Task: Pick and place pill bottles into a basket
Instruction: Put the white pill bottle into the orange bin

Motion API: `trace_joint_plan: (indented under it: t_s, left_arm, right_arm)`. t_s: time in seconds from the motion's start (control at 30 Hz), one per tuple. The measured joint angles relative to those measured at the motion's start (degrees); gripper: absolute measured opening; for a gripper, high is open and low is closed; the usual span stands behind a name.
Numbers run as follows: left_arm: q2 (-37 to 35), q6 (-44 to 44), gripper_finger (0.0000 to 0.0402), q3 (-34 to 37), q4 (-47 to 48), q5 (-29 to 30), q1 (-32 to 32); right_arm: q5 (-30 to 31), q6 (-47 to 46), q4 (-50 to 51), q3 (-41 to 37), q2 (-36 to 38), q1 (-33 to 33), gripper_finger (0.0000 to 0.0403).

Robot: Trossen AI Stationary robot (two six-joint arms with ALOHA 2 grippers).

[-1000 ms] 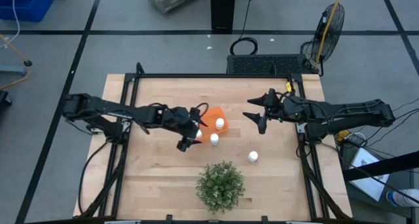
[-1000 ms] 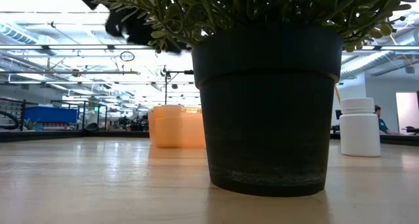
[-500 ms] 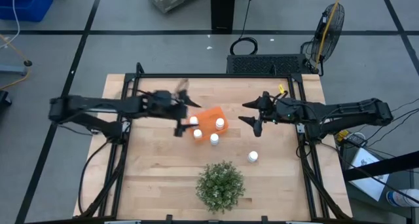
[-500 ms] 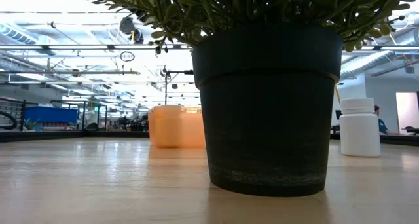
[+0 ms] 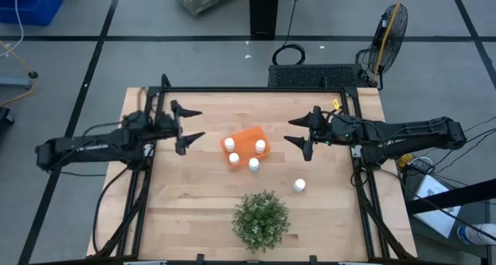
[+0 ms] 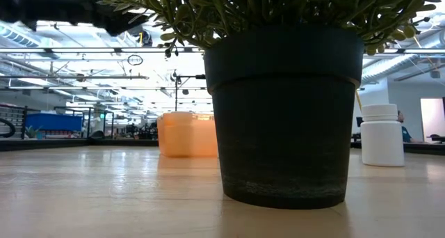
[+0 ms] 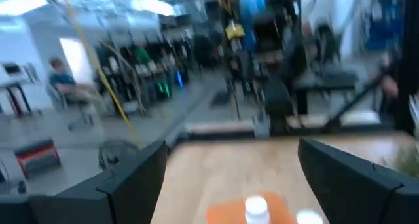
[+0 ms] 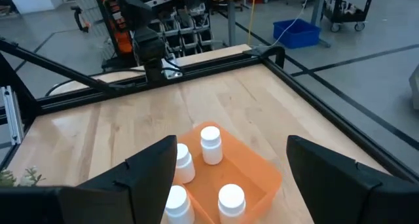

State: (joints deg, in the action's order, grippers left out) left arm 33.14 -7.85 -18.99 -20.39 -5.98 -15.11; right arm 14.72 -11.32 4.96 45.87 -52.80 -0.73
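Note:
The orange basket (image 5: pixel 246 138) sits mid-table, and it also shows in the low view (image 6: pixel 186 135). Two white pill bottles (image 5: pixel 230 143) (image 5: pixel 261 146) stand upright in it, and a third (image 5: pixel 234 158) stands at its near left corner. Another bottle (image 5: pixel 253 164) stands at the basket's near edge; whether inside or outside, I cannot tell. One more bottle (image 5: pixel 299 185) stands alone on the wood to the near right. My left gripper (image 5: pixel 194 124) is open and empty, left of the basket. My right gripper (image 5: pixel 290 131) is open and empty, right of the basket, facing it (image 8: pixel 255 178).
A green plant in a dark pot (image 5: pixel 260 218) stands near the table's front edge, just in front of the basket, and fills the low view (image 6: pixel 285 113). A black frame (image 5: pixel 248 90) runs around the table's far and side edges.
My left gripper, open throughout, has drawn back from over the basket toward the table's left edge. The bottles at the basket's left side, which it covered, now show. The bottles and basket have stayed put.

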Motion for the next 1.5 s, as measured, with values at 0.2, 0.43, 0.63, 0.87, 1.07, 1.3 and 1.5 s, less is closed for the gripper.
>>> trace_joint_plan:
  t_s: [0.2, 0.43, 0.63, 0.87, 1.07, 1.3, 1.5]
  left_arm:
    - [-7.0, 1.4, 0.0349, 6.6, -3.8, 2.3, -0.4]
    - [-8.9, 3.7, 0.0349, 10.6, -4.0, 2.9, -0.4]
    - [-8.9, 4.6, 0.0349, 11.8, -5.3, 3.5, -0.4]
    - [-8.9, 6.1, 0.0349, 11.9, -4.3, 3.6, -0.4]
    - [-9.3, 7.0, 0.0349, 11.9, -4.9, 3.7, -1.4]
    - [-11.4, 7.2, 0.0349, 11.9, 0.1, 3.7, -4.7]
    - [-12.3, 9.8, 0.0349, 11.9, 5.8, 2.8, -7.4]
  right_arm:
    - [0.0, -1.3, 0.0, 0.0, 0.0, 0.0, 0.0279]
    - [0.0, -1.5, 0.0, 0.0, 0.0, 0.0, 0.0279]
    - [0.1, -1.6, 0.0, 0.0, 0.0, 0.0, 0.0279]
    - [0.0, -1.7, 0.0, 0.0, 0.0, 0.0, 0.0279]
    - [0.0, -1.7, 0.0, 0.0, 0.0, -0.1, 0.0279]
    - [-1.4, -1.7, 0.0, 0.0, 0.0, -0.1, 0.0279]
    - [-1.5, -1.6, 0.0, 0.0, 0.0, -0.1, 0.0279]
